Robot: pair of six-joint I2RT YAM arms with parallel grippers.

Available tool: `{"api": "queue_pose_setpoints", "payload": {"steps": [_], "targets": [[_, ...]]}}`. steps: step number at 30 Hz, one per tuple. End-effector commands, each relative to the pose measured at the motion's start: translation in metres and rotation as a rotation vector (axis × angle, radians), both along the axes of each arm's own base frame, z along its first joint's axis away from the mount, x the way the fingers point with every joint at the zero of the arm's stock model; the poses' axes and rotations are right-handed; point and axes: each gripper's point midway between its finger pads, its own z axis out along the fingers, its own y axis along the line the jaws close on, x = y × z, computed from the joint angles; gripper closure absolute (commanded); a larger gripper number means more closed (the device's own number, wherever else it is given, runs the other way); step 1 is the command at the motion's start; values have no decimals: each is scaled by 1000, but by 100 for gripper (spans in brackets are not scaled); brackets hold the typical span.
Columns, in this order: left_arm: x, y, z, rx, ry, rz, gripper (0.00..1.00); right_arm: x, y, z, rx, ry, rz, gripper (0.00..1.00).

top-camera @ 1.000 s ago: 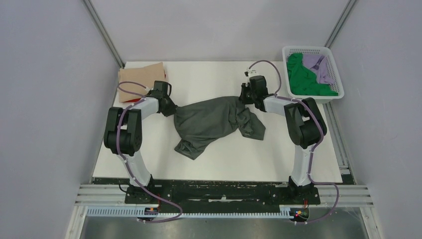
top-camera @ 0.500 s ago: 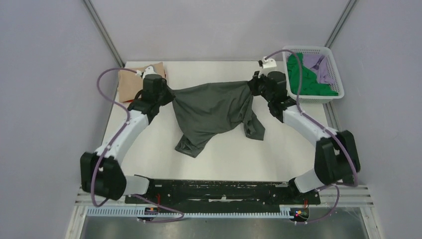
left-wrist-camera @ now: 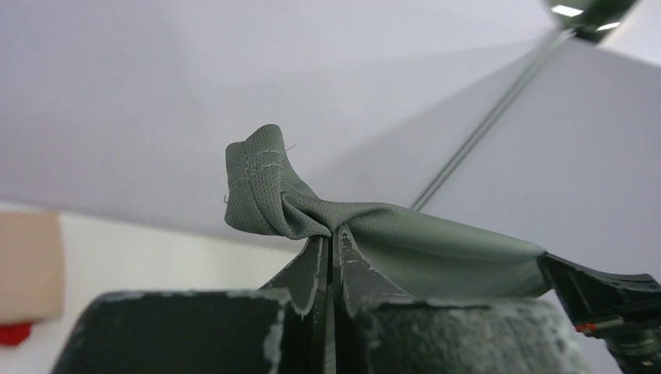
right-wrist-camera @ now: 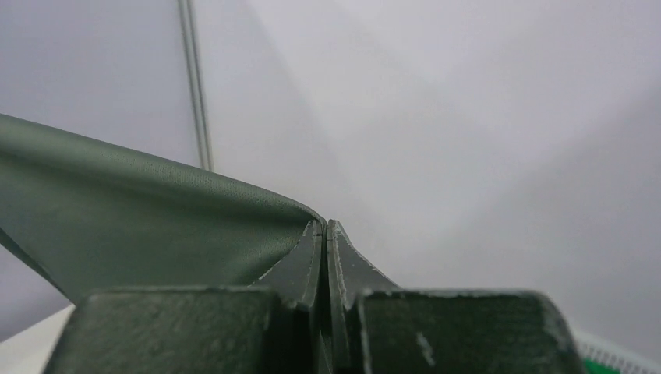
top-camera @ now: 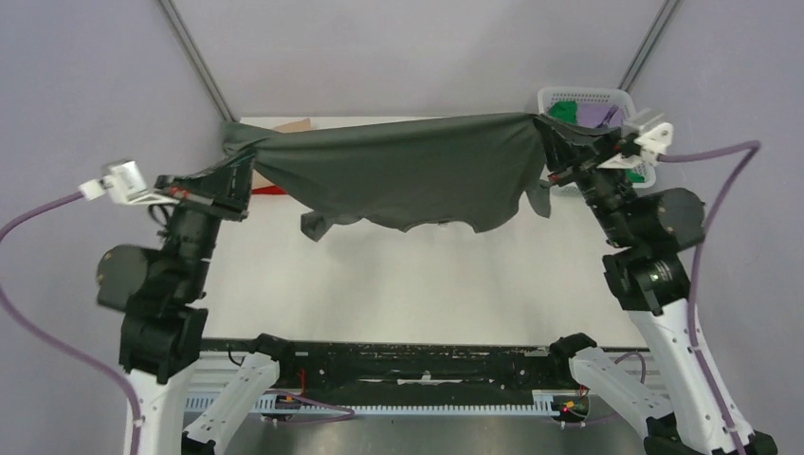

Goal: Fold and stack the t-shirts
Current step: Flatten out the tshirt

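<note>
The dark grey t-shirt (top-camera: 408, 171) hangs stretched wide in the air above the white table (top-camera: 427, 294), held by two corners. My left gripper (top-camera: 237, 142) is shut on its left corner, and the wrist view shows the bunched grey cloth (left-wrist-camera: 273, 199) pinched at my left gripper's tips (left-wrist-camera: 334, 234). My right gripper (top-camera: 555, 133) is shut on its right corner, with the cloth (right-wrist-camera: 156, 226) running left from my right gripper's tips (right-wrist-camera: 324, 226). A folded tan t-shirt (top-camera: 294, 125) and a red one (top-camera: 268, 191) lie at the back left, mostly hidden. Green (top-camera: 563, 110) and lilac (top-camera: 600, 116) t-shirts lie in the basket.
The white lattice basket (top-camera: 583, 97) stands at the back right, partly behind my right arm. Grey walls enclose the table on three sides. A black rail (top-camera: 417, 355) with the arm bases runs along the near edge.
Both arms have risen and swung apart, lifting the dark grey t-shirt off the table and pulling it taut between them. It lay crumpled on the table a second ago.
</note>
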Motion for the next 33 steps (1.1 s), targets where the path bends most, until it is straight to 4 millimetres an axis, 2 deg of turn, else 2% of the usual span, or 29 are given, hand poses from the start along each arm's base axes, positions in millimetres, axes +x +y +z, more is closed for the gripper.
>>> {"api": "queue_pose_setpoints", "payload": {"steps": [1,4,7,10,13,15,17,19,20,22,23,24,25,26,27,28,30,33], "targets": [[-59,1,64,31,-216,-64,98,-53,-6,61,-26,-138,54,100],[-80,4,85,37,-279,-71,98,-78,-8,79,-30,-182,87,100],[-79,5,93,42,-287,-65,98,-86,-16,84,-14,-196,63,100],[-54,0,86,53,-236,-55,98,-74,-20,74,-3,-159,21,100],[-10,-4,63,68,-136,-22,98,-39,-24,46,-22,-75,-60,100],[27,-5,37,78,-47,22,98,-8,-25,19,-35,3,-120,100],[70,-4,-4,94,71,85,98,26,-23,-18,-61,94,-172,100],[114,0,-61,126,219,161,96,65,-27,-66,-78,203,-259,98],[136,2,-97,151,307,202,93,86,-25,-98,-107,275,-288,97],[168,13,-167,186,471,308,77,120,-23,-162,-165,415,-344,96],[181,16,-205,216,559,342,60,137,-20,-196,-192,480,-359,93],[189,18,-234,230,633,373,21,150,-16,-222,-208,530,-360,88],[199,18,-263,253,711,382,5,164,-8,-248,-227,579,-338,74],[205,15,-287,281,774,372,1,177,3,-269,-251,623,-298,48],[211,12,-299,296,818,362,0,188,14,-283,-246,666,-255,22],[213,9,-312,309,866,349,0,198,25,-294,-256,709,-213,3],[221,0,-319,306,890,312,0,210,36,-305,-262,761,-182,2],[227,-16,-320,291,871,225,0,207,36,-311,-240,767,-183,2]]}}
